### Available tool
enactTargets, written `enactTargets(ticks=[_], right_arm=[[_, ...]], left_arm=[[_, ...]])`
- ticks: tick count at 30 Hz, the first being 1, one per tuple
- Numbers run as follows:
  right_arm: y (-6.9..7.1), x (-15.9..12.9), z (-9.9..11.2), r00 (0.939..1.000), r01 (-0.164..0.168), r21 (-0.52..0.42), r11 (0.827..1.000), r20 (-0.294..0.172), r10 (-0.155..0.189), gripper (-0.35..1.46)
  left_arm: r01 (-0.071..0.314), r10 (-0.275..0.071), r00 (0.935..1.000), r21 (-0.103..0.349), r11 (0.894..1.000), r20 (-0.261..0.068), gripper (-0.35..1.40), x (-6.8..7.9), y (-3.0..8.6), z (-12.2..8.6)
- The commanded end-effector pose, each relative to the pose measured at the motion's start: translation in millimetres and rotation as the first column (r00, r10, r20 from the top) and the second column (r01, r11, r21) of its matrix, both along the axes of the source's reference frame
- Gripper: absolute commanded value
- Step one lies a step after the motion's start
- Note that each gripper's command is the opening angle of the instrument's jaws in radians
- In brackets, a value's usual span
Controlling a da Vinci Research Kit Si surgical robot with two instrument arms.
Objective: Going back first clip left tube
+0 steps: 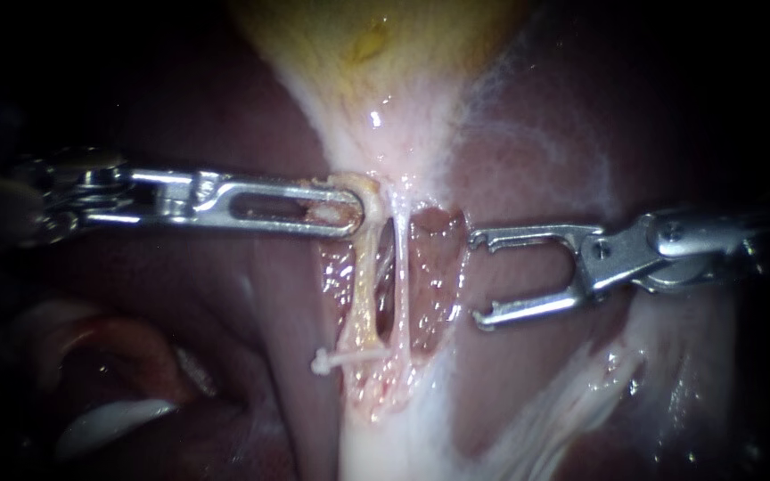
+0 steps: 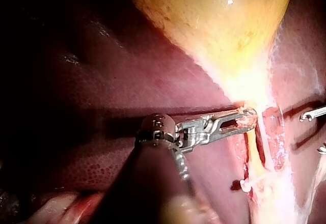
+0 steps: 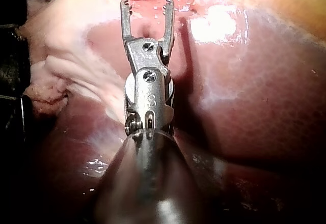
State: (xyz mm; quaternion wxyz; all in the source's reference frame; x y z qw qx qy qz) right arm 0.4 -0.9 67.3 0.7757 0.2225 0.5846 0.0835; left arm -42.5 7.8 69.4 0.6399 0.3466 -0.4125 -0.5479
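Your left instrument [image 1: 349, 212] is lying level across the liver [image 1: 225, 303]. Its slotted jaws are pinching together on the top of the left tube [image 1: 364, 294], just under the narrow end of the gallbladder [image 1: 358, 53]. Yellowish tissue is showing through the slot. Your left wrist view is showing the same grip, with the jaws closed on tissue where the gallbladder is tapering off.

The left tube is hanging from that grip down to the clip [image 1: 339, 360]. The clip is white and is sitting across the tube's lower end, with one end sticking out leftward over the liver. It is lying well below your left jaws.

Just beside the left tube, the thinner, paler right tube [image 1: 400, 294] is running alongside it, with a dark gap showing between the two. Past it, a patch of raw red tissue [image 1: 434, 267] is lying open.

Your right instrument [image 1: 481, 278] is lying at the right edge of that patch. Its jaws are spread wide and gripping nothing, with both tips pointing toward the tubes and standing apart from them. The clip is sitting down and to the left of its lower jaw, not touching it. Your right wrist view is showing the same wide gap, with only wet pale tissue ahead of the tips.
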Motion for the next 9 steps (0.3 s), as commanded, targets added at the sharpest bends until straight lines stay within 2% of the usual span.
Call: enactTargets(ticks=[1,9], right_arm=[[0.0,0.0,0.0,1.0,0.0,0.0,1.0,0.0,0.0,0.5],[0.0,0.0,-0.1,1.0,-0.002,-0.001,1.0,0.001,0.002,0.5]], left_arm=[[-0.002,0.002,1.0,0.002,1.0,-0.001,-0.35,0.1,0.0,0.1],[-0.002,0.002,1.0,0.002,1.0,-0.001,-0.35,0.1,0.0,0.2]])
